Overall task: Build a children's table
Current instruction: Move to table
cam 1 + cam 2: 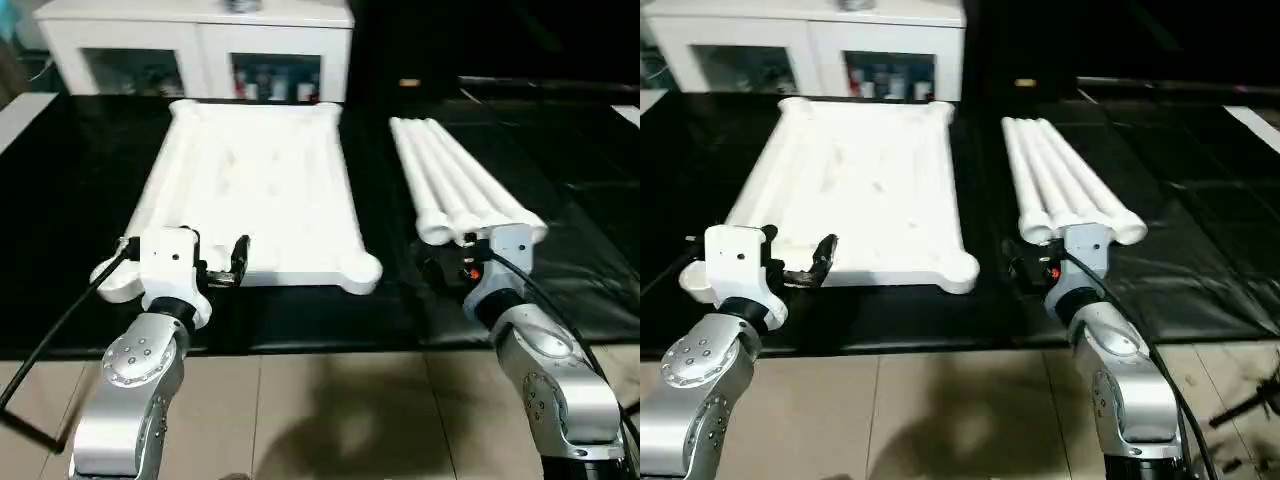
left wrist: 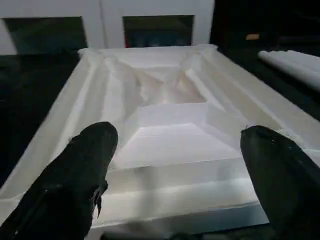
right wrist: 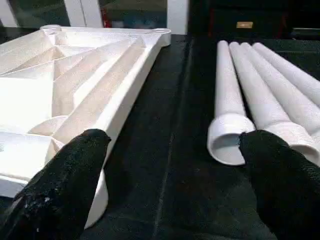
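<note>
Black-covered work table (image 1: 60,200) at centre frame: table top (image 1: 255,190) left, legs (image 1: 455,180) right; left fingers (image 2: 75,185) and right fingers (image 3: 65,185) spread wide, empty.

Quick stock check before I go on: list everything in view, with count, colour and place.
Tabletop: one, white, upside down on the black mat, left of centre.
Legs: four, white, side by side on the mat, right of the tabletop, none fitted yet.
Mat: one, black, covering the work table under the parts.
Cabinet: one, white with glass doors, behind the tabletop.
Floor tiles: beige, nearest the robot.
Left gripper: black jaws open, at the tabletop's near edge.
Right gripper: black jaws open, near the legs' open ends.
</note>
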{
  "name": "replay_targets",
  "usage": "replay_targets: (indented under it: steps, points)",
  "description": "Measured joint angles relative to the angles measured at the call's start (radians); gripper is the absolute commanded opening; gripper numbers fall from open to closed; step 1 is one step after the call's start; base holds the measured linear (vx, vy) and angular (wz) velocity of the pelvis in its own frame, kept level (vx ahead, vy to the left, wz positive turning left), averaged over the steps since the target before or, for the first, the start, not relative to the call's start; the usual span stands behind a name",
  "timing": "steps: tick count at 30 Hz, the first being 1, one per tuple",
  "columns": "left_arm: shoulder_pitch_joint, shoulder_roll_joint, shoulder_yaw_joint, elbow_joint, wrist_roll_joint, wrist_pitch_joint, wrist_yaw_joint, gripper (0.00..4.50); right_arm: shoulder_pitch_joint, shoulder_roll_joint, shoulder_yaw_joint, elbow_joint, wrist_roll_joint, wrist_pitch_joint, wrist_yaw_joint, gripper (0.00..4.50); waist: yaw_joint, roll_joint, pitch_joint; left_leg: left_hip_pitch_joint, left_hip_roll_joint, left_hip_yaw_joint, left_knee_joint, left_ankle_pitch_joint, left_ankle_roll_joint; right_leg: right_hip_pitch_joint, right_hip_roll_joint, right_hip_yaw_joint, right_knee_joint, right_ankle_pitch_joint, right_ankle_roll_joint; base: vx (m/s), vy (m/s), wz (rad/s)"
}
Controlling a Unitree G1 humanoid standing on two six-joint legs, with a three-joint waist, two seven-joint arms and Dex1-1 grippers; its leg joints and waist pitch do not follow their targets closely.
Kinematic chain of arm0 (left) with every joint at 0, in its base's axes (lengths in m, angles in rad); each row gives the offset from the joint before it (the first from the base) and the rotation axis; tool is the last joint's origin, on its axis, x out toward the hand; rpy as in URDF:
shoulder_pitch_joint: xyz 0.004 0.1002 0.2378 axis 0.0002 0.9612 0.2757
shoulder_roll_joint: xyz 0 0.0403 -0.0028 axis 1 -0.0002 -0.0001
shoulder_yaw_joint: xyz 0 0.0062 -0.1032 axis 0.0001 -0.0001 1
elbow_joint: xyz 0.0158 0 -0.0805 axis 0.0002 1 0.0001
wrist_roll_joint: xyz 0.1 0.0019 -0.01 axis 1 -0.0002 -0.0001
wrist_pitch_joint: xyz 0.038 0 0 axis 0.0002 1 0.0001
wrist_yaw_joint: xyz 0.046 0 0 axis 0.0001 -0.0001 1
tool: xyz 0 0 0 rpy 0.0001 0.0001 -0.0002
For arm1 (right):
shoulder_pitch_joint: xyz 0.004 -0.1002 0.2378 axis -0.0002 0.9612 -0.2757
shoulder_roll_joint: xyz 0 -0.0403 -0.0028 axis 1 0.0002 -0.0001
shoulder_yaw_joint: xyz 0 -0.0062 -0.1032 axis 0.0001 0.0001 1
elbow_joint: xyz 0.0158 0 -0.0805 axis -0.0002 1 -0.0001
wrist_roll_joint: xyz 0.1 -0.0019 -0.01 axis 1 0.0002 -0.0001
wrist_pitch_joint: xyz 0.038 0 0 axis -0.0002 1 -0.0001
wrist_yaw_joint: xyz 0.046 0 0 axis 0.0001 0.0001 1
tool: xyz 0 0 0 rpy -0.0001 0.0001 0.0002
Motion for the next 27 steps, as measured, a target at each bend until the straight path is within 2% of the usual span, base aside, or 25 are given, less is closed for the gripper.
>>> replay_targets:
  steps: [4, 14, 16, 22, 25, 27]
  points:
    - [0.0, 0.0, 0.004, 0.0, -0.006, 0.002, 0.001, 4.45, -0.002, -0.019, -0.003, -0.001, -0.013, -0.005, 0.004, 4.5, 0.002, -0.002, -0.001, 0.001, -0.002, 0.003, 0.0, -0.002, 0.003, 0.0, -0.001, 0.006, 0.0, 0.0, 0.001, 0.0, 0.0, 0.0]
    - [0.0, -0.001, 0.007, 0.0, -0.007, 0.003, 0.001, 4.45, -0.021, 0.036, -0.11, -0.033, 0.131, 0.046, -0.003, 4.5, 0.0, -0.002, -0.001, 0.004, -0.002, 0.007, 0.0, -0.001, 0.002, 0.0, 0.0, 0.013, 0.002, 0.002, 0.008, 0.0, 0.0, 0.0]
    - [0.0, -0.001, 0.007, 0.0, -0.007, 0.005, 0.0, 4.45, -0.021, 0.036, -0.11, -0.033, 0.132, 0.053, -0.004, 4.5, -0.001, -0.002, -0.001, 0.004, -0.003, 0.01, 0.0, -0.001, 0.002, 0.0, 0.0, 0.017, 0.002, 0.003, 0.01, 0.0, 0.0, 0.0]
    - [0.0, -0.001, 0.01, -0.006, -0.019, 0.009, -0.003, 4.45, -0.021, -0.006, -0.055, -0.036, 0.076, 0.07, 0.003, 4.5, -0.002, -0.008, 0.001, 0.015, -0.004, 0.015, -0.001, -0.002, 0.003, 0.001, 0.0, 0.022, 0.001, 0.004, 0.013, 0.0, 0.0, 0.0]
    - [0.0, -0.001, 0.01, -0.008, -0.02, 0.011, -0.006, 4.45, -0.021, -0.006, -0.041, -0.04, 0.074, 0.07, 0.002, 4.5, -0.006, -0.008, 0.003, 0.029, -0.004, 0.016, -0.006, -0.004, 0.004, 0.013, 0.001, 0.021, -0.004, 0.002, 0.014, 0.0, 0.0, 0.0]
    - [0.007, -0.001, 0.011, -0.012, -0.022, 0.012, -0.008, 4.45, -0.021, -0.005, -0.04, -0.042, 0.073, 0.07, -0.002, 4.5, -0.015, -0.008, 0.006, 0.052, -0.004, 0.016, -0.012, -0.014, 0.006, 0.031, 0.002, 0.016, -0.02, 0.001, 0.014, 0.0, 0.0, 0.0]
